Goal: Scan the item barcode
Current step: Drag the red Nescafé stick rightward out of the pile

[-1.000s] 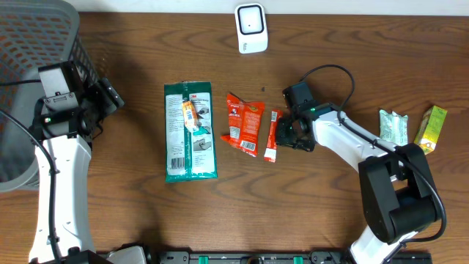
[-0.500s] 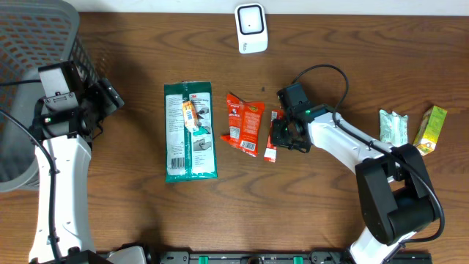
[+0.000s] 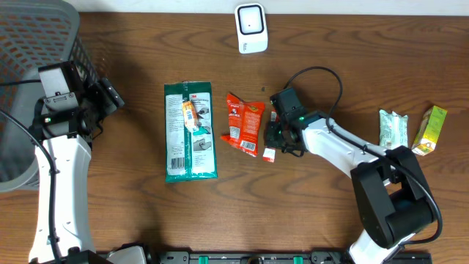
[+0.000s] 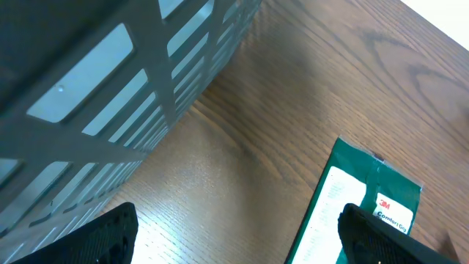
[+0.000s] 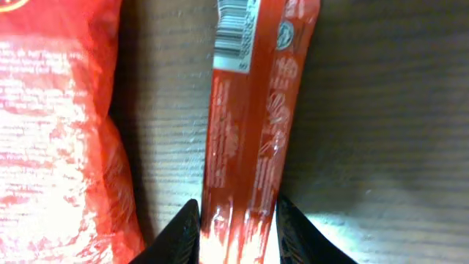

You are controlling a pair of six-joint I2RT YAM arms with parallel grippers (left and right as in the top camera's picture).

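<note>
- Your right hand (image 5: 238, 233) is closing on the red stick packet (image 5: 253, 110). One finger stands beside each long edge near one end, and the packet lies flat on the desk (image 3: 132, 213).
- From overhead, that hand (image 3: 282, 136) covers most of the packet. Only the packet's two ends show past the fingers.
- The packet is narrow, glossy and crinkled. At the end far from your fingers there is a white panel with a barcode (image 5: 234, 33) facing up, and a small round seal sits next to it. The rest of the print is too blurred to read.
- A wider red snack pouch (image 5: 58, 125) lies just beside the packet, off one finger's side and not touching it. You cannot read its lettering.
- Your left hand (image 4: 242, 238) has its fingers wide apart and holds nothing. It hangs over bare desk.
- Ahead of that hand and off to one side lies a green flat pack (image 4: 359, 213) with "3M" in red and "Comfort" below it on a white label.
- A grey slatted basket (image 4: 110, 73) stands close on the left hand's other side.
- A white scanner (image 3: 250, 28) stands at the desk edge beyond your right hand, well apart from the packet.
</note>
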